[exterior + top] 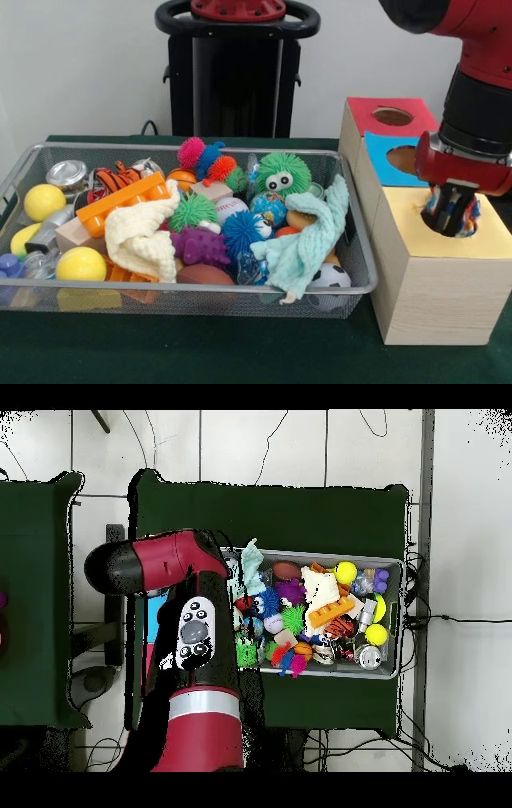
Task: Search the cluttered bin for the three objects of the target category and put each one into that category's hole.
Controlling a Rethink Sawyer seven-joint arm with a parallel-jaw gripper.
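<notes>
My gripper (453, 212) hangs over the round dark hole (442, 230) in the yellow face (412, 228) of the pale wooden box at the right. It is shut on a white cloth with coloured hearts and spots (433, 203), which bunches around the fingers at the hole's mouth. The wire mesh bin (192, 147) stands to the left, full of toys; it also shows in the overhead view (400, 614). No other patterned cloth shows in the bin. In the overhead view my arm (190, 634) hides the gripper and the boxes.
A mint-green cloth (300, 248) drapes over the bin's right end and a cream-yellow cloth (144, 232) lies left of centre, among spiky balls, yellow balls and blocks. The blue-faced box (382, 156) and red-faced box (364, 112) stand behind the yellow one.
</notes>
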